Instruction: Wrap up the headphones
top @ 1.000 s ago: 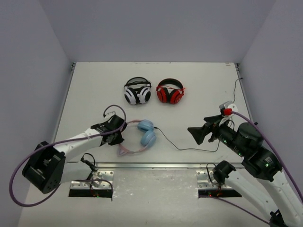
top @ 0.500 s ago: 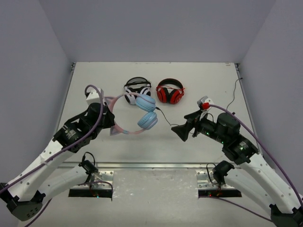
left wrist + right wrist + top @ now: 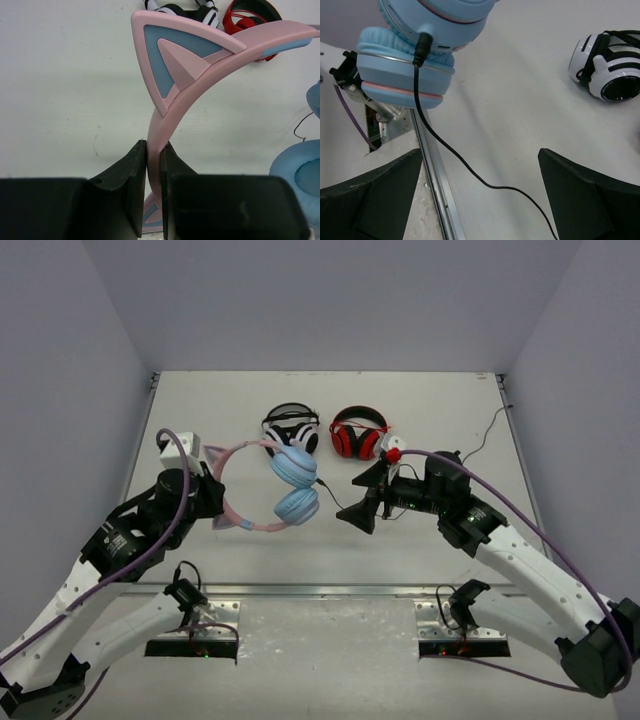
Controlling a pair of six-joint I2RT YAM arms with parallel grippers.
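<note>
Pink cat-eared headphones held clear of the table by the left arm.

Nearest the arm bases, the left end effector (image 3: 154, 150) is clamped on the pink headband of the headphones (image 3: 297, 506), just below a cat ear. It holds them above the table (image 3: 200, 420) with both light blue ear cups out to its right. The thin black cable (image 3: 415, 90) drops from its plug in one cup and trails past the right end effector (image 3: 358, 508). That end effector's fingers stand wide apart with nothing between them, close beside the cups. Farther back, white-and-black headphones (image 3: 291, 434) and red-and-black headphones (image 3: 359, 436) lie side by side.
</note>
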